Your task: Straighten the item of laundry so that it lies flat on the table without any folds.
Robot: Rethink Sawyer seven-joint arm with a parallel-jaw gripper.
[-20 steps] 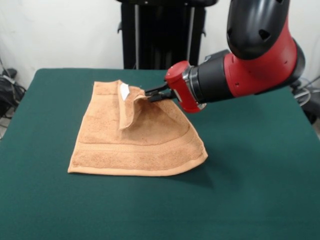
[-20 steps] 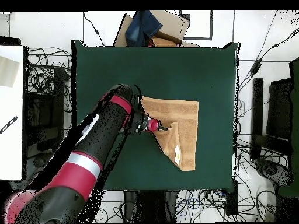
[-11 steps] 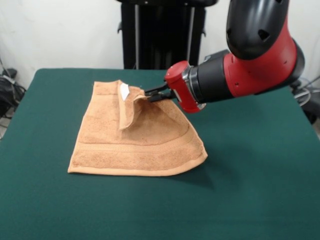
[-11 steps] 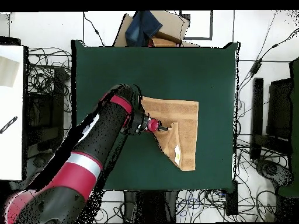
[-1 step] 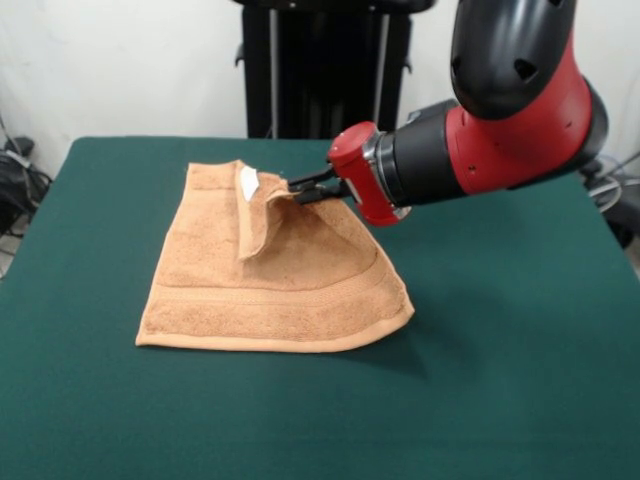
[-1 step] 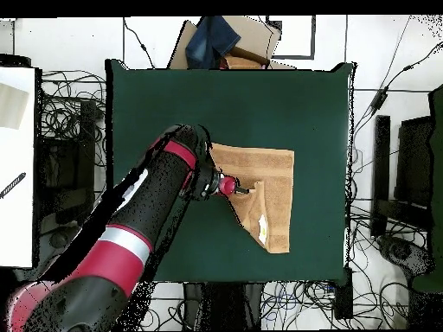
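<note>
The towel (image 5: pixel 270 275) lies on the bench (image 5: pixel 500 400) slightly toward 10 o'clock of the bench's centre in the front view. Most of it is flat. One corner is folded back over the top face, and the flap runs as a narrow strip with the white tag (image 5: pixel 248 181) exposed near its upper end.

The pincer (image 5: pixel 297 190) reaches in from 3 o'clock, nearly level with the bench, and is closed narrowly on the edge of the folded flap at the towel's 12 o'clock side. In the overhead view the pincer (image 6: pixel 244 189) meets the towel (image 6: pixel 264 186) at the towel's 9 o'clock edge.

Step in hand, as judged: unfolding the flap.

Recommended procedure:
- The grip should stay firm on the flap edge only. If it also catches the layer beneath, the whole towel will likely drag.
- The flap should be lifted just clear of the lower layer, then carried outward, away from the towel's body in the front view, along the direction that opens the fold.
- The path should stay low and steady. Terry cloth probably clings to itself and to the bench cover, so a quick pull may shift the flat part.
- Release is best made only when the corner is fully extended and resting on the bench.

Risk: a high lift could raise the adjoining edge and form a new crease.
</note>
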